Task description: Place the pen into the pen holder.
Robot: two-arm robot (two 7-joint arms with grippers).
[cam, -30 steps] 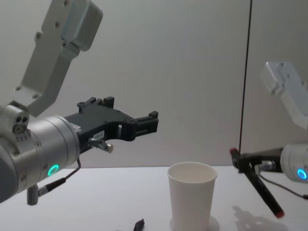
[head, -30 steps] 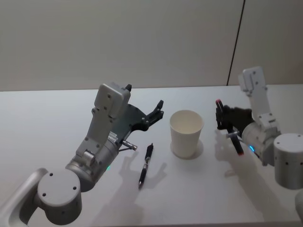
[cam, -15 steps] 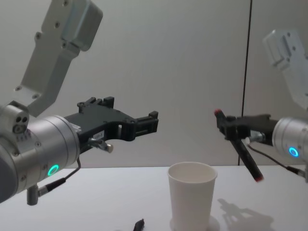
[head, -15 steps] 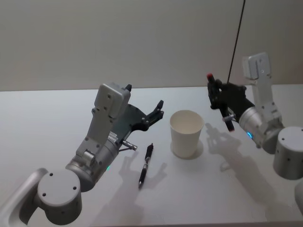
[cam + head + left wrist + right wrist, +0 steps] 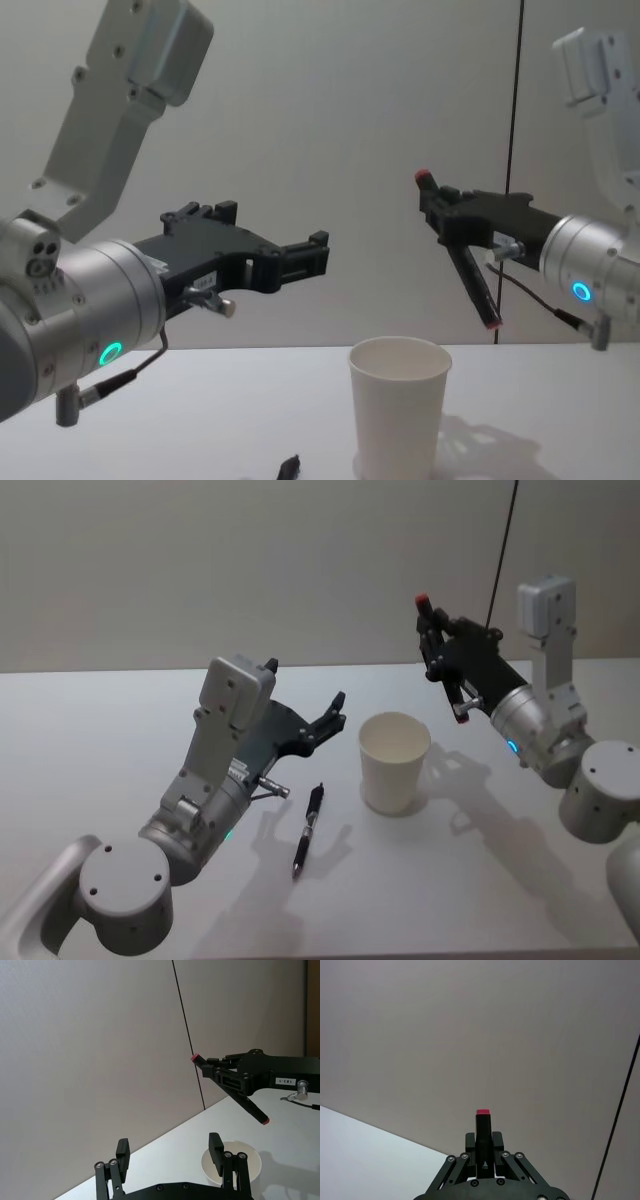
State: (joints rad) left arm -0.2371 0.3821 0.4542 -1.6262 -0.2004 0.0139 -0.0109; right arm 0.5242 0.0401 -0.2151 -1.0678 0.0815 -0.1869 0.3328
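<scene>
My right gripper [image 5: 436,652] is shut on a black pen [image 5: 455,705] with red ends, held tilted in the air. The pen's lower tip hangs above and to the right of the pen holder [image 5: 394,762], a white paper cup standing upright on the table. In the chest view the pen [image 5: 478,290] slants down to the right, its tip above rim height. A second black pen [image 5: 308,830] lies on the table left of the cup. My left gripper [image 5: 335,712] hovers open left of the cup, holding nothing.
The white table [image 5: 100,730] stretches wide on both sides of the cup. A plain wall with a dark vertical seam [image 5: 512,150] rises behind it.
My right gripper has lifted the pen from low at the right and carried it up and leftward toward the cup. The left arm, the cup and the lying pen have not moved.
</scene>
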